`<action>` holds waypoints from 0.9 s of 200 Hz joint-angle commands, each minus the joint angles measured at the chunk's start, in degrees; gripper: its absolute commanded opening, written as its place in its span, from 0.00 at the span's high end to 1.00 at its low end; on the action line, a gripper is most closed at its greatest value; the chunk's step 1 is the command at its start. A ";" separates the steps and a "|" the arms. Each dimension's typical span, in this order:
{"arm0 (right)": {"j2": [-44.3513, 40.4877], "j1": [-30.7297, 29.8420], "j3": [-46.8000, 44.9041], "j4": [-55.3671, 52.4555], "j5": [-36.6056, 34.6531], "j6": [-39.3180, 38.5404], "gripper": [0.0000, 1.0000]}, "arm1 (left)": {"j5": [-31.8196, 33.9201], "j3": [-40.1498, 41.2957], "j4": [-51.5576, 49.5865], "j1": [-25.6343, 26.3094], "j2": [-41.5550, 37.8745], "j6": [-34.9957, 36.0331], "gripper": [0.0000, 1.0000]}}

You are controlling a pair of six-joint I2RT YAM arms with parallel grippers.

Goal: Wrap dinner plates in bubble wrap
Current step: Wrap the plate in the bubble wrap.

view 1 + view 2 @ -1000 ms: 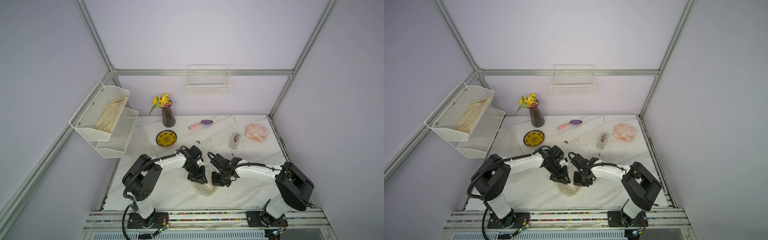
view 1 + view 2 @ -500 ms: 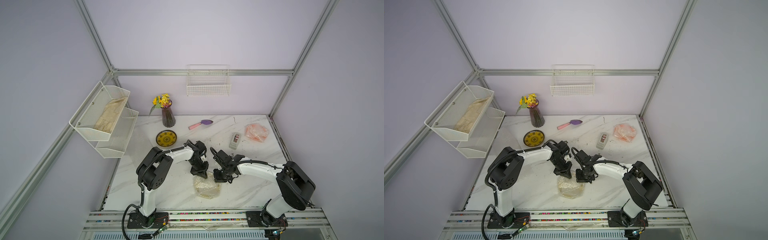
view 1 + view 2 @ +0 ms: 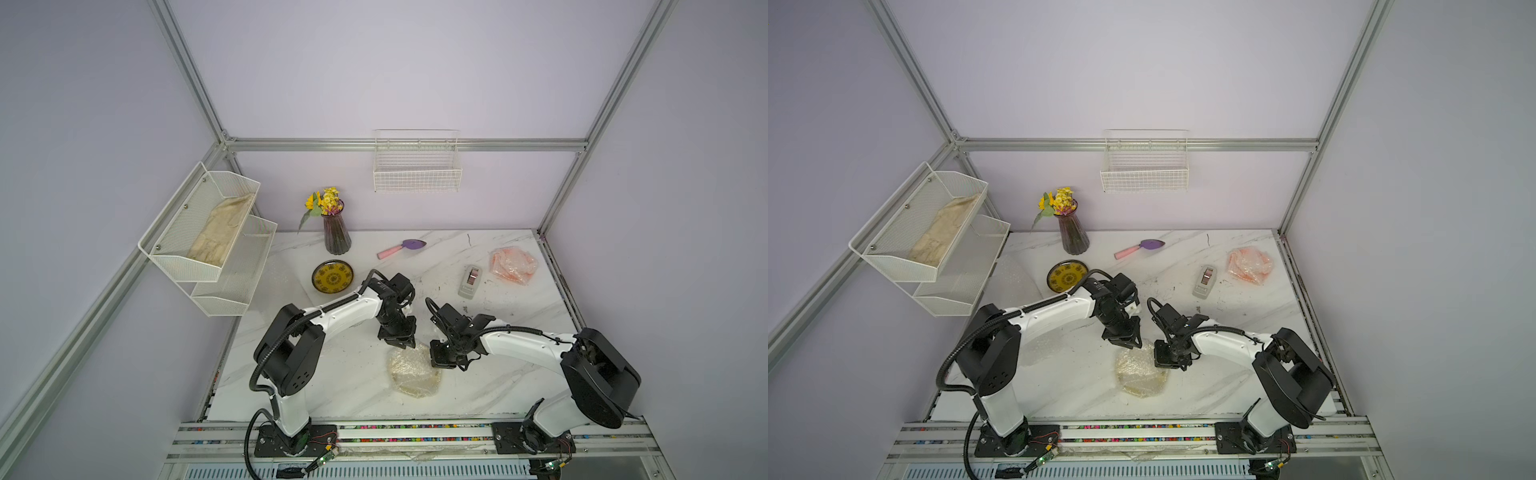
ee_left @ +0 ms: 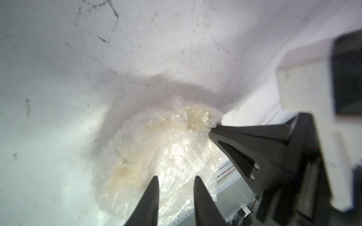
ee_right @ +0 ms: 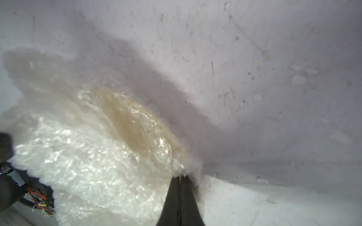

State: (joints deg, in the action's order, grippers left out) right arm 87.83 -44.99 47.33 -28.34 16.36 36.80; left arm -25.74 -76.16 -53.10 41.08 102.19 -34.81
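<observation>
Two grippers are held close over one bundle that lies near the front middle of the table [image 3: 332, 374] — a cream plate [image 5: 135, 121], made out only as a tan shade through the bubble wrap [image 3: 413, 374] folded over it. The right gripper [image 5: 179, 177] is pressed fully together at the bundle's back rim, and a sliver of film seems to be nipped between its tips. The loose edge is judged to be pinned there so that the fold cannot spring open. The left gripper [image 4: 175, 178] is set just above the wrap with its fingers a little apart and nothing between them, probably so that a further flap can be taken or pressed down beside the pinned spot. The bundle is laid flat. Being nearly round, it has no marked long axis, though in both top views it is drawn slightly longer from back to front, with its gathered, crumpled edge turned toward the two tools and its smoother edge toward the table's front. Which face of the plate is up cannot be told. Well apart at the back, a yellow plate [image 3: 333, 277] is left bare, and an orange plate [image 3: 511, 264] is seen already bundled in wrap near the tape dispenser [image 3: 470, 281].
</observation>
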 commanded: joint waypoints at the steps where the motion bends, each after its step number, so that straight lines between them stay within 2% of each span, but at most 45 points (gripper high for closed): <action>1: -0.38 0.26 -1.19 -2.69 -0.59 0.84 1.00 | 0.13 -0.67 -3.03 2.48 -3.40 -2.29 0.75; 31: -0.17 0.26 -1.17 -2.41 -0.49 0.84 1.00 | -1.63 5.58 2.99 3.57 -1.21 -3.59 0.78; 64: 0.02 0.26 -0.08 -3.57 -0.43 -0.17 1.00 | -2.54 4.79 7.44 3.59 6.34 -2.60 0.78; 92: -1.96 0.34 1.88 -6.51 -0.81 -0.57 1.00 | -1.26 6.60 8.09 3.57 9.65 -1.83 0.79; 108: -4.97 1.75 3.86 -7.69 -1.77 -0.06 0.87 | -0.40 8.60 8.01 3.46 10.25 -1.66 0.80; 119: -6.89 4.63 5.01 -7.48 0.19 -0.12 0.79 | 0.39 9.94 8.01 3.30 10.32 -1.63 0.80; 144: -8.45 14.46 8.10 -6.61 6.78 -2.47 0.71 | 0.55 12.11 8.82 3.13 10.57 -1.77 0.81; 180: -1.99 32.07 14.91 -5.69 17.05 -7.45 0.59 | 0.24 12.35 9.42 3.09 10.12 -1.99 0.79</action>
State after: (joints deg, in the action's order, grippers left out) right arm 81.78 -21.80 58.59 -33.43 25.96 33.63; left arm -31.09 -67.72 -42.63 43.40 108.42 -36.86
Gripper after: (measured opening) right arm 0.389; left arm 0.199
